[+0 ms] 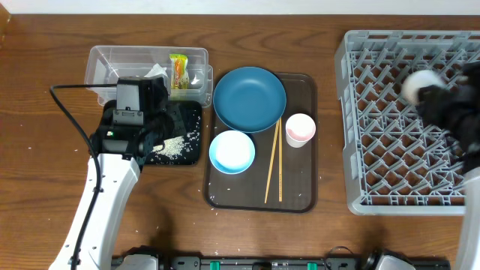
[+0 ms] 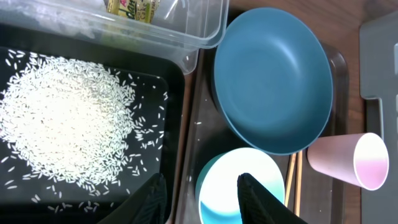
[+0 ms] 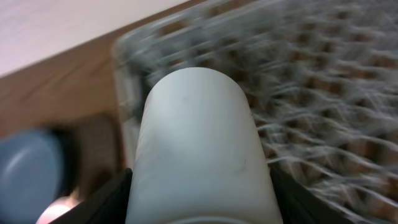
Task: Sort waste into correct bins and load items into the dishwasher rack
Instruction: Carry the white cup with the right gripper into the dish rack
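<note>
My left gripper (image 2: 202,191) hangs open and empty over the seam between the black tray (image 2: 174,112) and the light blue bowl (image 2: 233,180). Loose white rice (image 2: 62,134) lies piled in that black tray. The clear tub (image 1: 112,64) holds the snack wrapper (image 1: 178,71) and white tissue (image 1: 156,71). On the brown serving tray (image 1: 300,184) lie the dark blue plate (image 1: 250,99), the bowl (image 1: 232,151), a pink cup (image 1: 300,129) and the chopsticks (image 1: 274,161). My right gripper (image 3: 199,202) is shut on a white cup (image 3: 198,137), held above the grey dishwasher rack (image 1: 405,135).
A black cable (image 1: 71,120) loops over the table left of the left arm. A few rice grains are scattered on the serving tray and the wood near the black tray. The rack reaches the right edge of the overhead view.
</note>
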